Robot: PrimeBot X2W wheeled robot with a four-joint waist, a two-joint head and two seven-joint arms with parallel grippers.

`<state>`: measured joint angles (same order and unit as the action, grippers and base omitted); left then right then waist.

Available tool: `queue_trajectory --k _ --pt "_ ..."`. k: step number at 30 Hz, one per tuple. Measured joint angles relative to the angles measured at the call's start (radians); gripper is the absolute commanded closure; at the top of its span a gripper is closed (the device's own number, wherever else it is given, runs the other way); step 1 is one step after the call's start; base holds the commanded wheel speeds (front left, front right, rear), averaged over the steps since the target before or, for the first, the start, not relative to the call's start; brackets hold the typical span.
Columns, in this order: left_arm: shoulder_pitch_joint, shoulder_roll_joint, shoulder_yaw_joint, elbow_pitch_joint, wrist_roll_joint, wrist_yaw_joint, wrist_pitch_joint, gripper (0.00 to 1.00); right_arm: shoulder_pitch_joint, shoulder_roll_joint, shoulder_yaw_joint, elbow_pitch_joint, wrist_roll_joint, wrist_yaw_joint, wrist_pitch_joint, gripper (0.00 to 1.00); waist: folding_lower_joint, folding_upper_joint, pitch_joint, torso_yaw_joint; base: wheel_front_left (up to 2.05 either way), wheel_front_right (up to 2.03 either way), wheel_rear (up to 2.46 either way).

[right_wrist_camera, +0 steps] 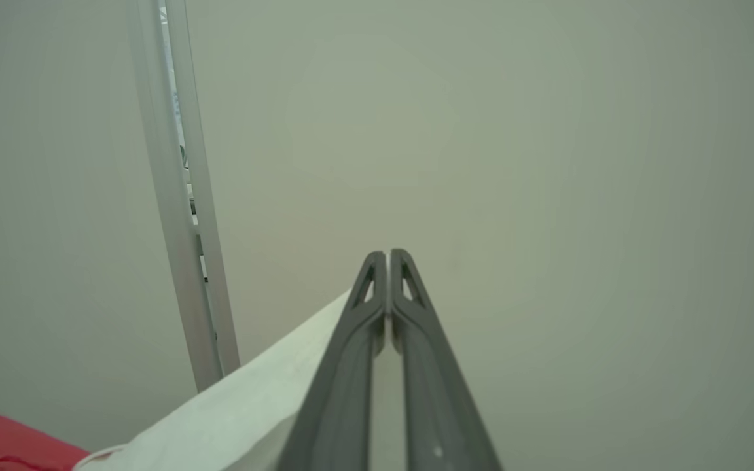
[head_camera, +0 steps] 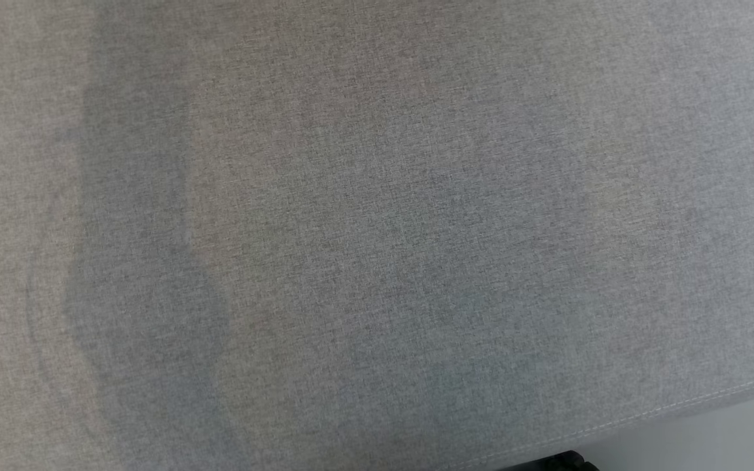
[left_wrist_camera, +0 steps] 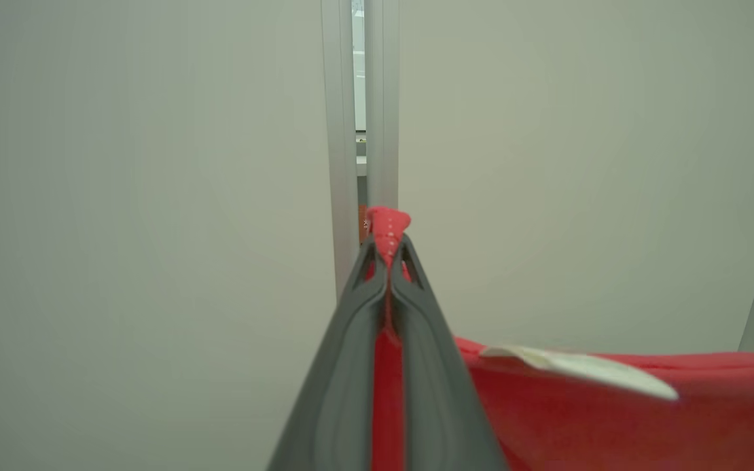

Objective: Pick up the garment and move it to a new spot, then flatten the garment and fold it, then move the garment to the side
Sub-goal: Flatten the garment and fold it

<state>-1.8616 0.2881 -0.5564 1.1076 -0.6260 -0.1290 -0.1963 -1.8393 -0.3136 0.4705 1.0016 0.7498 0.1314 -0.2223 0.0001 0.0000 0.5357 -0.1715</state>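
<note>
I hold left gripper (left_wrist_camera: 388,247) clamped on red garment (left_wrist_camera: 612,418), right gripper (right_wrist_camera: 388,256) pinching white cloth (right_wrist_camera: 252,405); tugging could slip either.

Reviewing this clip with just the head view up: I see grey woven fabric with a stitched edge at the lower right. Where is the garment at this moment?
Observer: In the left wrist view, the left gripper is shut on a pinch of the red garment.
Operator: And the right gripper?
Observer: The right gripper is shut. White cloth runs up to its fingers, but I cannot tell whether it is pinched.
Operator: What are the wrists facing?
Observer: A pale wall with a light upright post.
</note>
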Motion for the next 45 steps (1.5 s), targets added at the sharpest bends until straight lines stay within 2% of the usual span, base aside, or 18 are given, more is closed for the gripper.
queue_trajectory --k 6,12,15,18,22,27,32,39,45 --pt "0.035 -0.008 -0.004 0.000 -0.050 0.000 -0.036 1.00 0.028 0.002 0.032 -0.005 0.044 0.000 -0.018 1.00 0.0000 0.0000 -0.011 -0.005 0.00 0.00 0.00" --pt "0.204 -0.001 0.011 -0.060 -0.090 0.000 -0.062 1.00 0.183 -0.002 0.059 -0.101 0.122 0.000 -0.035 1.00 0.0000 0.0000 -0.052 -0.001 0.00 0.00 0.00" --pt "0.337 0.017 0.095 -0.151 -0.127 0.003 -0.065 1.00 0.315 -0.025 0.079 -0.187 0.157 0.000 -0.036 1.00 -0.0001 0.0000 -0.083 0.004 0.00 0.00 0.00" --pt "0.524 0.053 0.208 -0.301 -0.120 0.044 -0.067 1.00 0.487 -0.054 0.089 -0.282 0.198 0.000 -0.039 1.00 -0.0002 0.0000 -0.119 0.008 0.00 0.00 0.00" --pt "0.802 0.055 0.312 -0.496 -0.090 0.091 -0.068 1.00 0.687 -0.087 0.091 -0.396 0.238 0.000 -0.039 1.00 -0.0002 0.0000 -0.163 0.011 0.00 0.00 0.00" --pt "1.145 0.000 0.394 -0.715 -0.058 0.136 -0.067 1.00 0.941 -0.136 0.052 -0.536 0.275 0.000 -0.039 1.00 -0.0002 0.0000 -0.213 0.019 0.00 0.00 0.00" --pt "1.407 -0.065 0.424 -0.855 -0.032 0.163 -0.068 1.00 1.198 -0.162 -0.012 -0.643 0.305 0.000 -0.039 1.00 -0.0002 0.0000 -0.253 0.036 0.00 0.00 0.00" --pt "1.665 -0.149 0.482 -0.934 -0.008 0.168 -0.068 1.00 1.515 -0.143 -0.111 -0.748 0.310 0.000 -0.021 1.00 -0.0002 0.0000 -0.304 0.049 0.00 0.00 0.00" --pt "1.860 -0.214 0.522 -0.946 0.007 0.158 -0.068 1.00 1.784 -0.093 -0.212 -0.830 0.239 0.000 0.010 1.00 -0.0002 0.0000 -0.349 0.057 0.00 0.00 0.00"
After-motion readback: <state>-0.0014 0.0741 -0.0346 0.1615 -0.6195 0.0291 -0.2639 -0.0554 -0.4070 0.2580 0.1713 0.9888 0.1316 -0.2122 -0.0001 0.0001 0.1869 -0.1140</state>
